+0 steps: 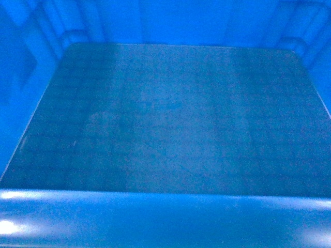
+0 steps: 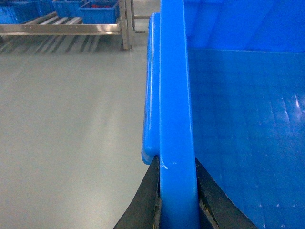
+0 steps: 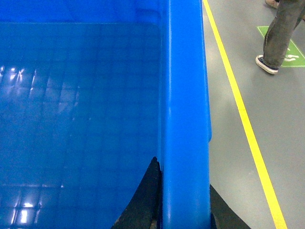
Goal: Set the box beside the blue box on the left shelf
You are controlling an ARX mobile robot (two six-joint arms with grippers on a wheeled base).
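Box (image 1: pixel 165 119) fills the head view: its grid-patterned floor, smooth inner walls and glossy near rim, nothing inside.

From the left wrist camera, the left pincer (image 2: pixel 177 205) is clenched on the box's left rim, one dark finger (image 2: pixel 143 205) outside and one inside the wall. The grey floor (image 2: pixel 66 119) lies beyond, with a roller shelf (image 2: pixel 62 27) carrying blue crates (image 2: pixel 100 10) far back.

From the right wrist camera, the right pincer (image 3: pixel 183 205) grips the right rim likewise. A yellow line (image 3: pixel 243 119) crosses the floor, and a person's leg (image 3: pixel 279 33) stands near a green marking (image 3: pixel 290 50).
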